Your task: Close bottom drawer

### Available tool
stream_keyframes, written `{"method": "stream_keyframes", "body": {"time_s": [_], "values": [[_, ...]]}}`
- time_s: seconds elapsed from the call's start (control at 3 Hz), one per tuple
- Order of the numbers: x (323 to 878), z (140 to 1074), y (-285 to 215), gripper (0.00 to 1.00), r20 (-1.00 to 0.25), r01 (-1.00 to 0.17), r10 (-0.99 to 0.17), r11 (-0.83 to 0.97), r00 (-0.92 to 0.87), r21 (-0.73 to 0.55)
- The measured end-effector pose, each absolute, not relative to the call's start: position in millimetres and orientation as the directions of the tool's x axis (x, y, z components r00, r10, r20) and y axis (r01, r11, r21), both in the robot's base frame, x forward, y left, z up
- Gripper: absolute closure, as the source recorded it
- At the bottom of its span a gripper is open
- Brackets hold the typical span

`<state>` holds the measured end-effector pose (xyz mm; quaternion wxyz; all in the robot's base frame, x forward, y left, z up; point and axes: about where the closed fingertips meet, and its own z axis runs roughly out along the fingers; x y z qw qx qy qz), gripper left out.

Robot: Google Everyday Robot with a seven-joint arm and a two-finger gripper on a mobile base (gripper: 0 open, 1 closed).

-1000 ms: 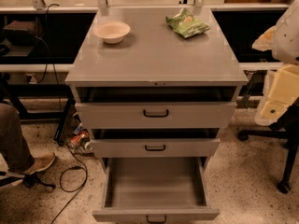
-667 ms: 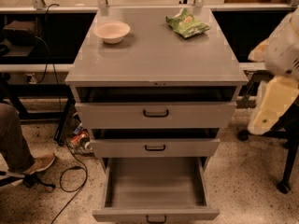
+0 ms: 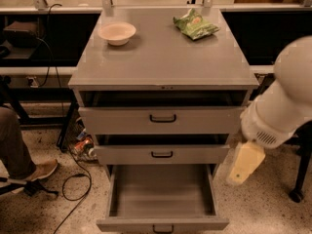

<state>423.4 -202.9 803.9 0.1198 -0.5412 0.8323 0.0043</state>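
Observation:
The bottom drawer (image 3: 162,199) of the grey cabinet (image 3: 161,62) is pulled far out, a wide shallow grey tray with nothing in it. Its flat front (image 3: 126,224) lies at the lower edge of the view, and the small black handle (image 3: 163,229) is partly cut off. My white arm (image 3: 285,101) comes in from the right. My gripper (image 3: 243,164), a cream-coloured piece at the arm's end, hangs just right of the cabinet, level with the middle drawer and above the bottom drawer's right side. It touches nothing.
The middle drawer (image 3: 162,154) and top drawer (image 3: 162,118) stand slightly ajar. A cream-white bowl (image 3: 117,33) and a green snack bag (image 3: 196,25) lie on the cabinet top. A person's leg and shoe (image 3: 34,169) and floor cables (image 3: 73,179) are at left. A black caster (image 3: 296,195) is at right.
My arm has swung down and left toward the cabinet's right side, and it looks larger in view. The drawers, the bowl and the bag have not moved.

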Motion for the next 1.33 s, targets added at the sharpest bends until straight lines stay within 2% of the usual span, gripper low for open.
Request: {"method": "stream_keyframes", "body": {"time_s": [1.0, 1.33], "values": [[407.7, 767.0, -204.0, 0.00, -0.171, -0.899, -0.894, 0.431, -0.413, -0.080], [402.4, 719.9, -213.5, 0.00, -0.174, -0.868, -0.855, 0.496, -0.489, 0.003]]}}
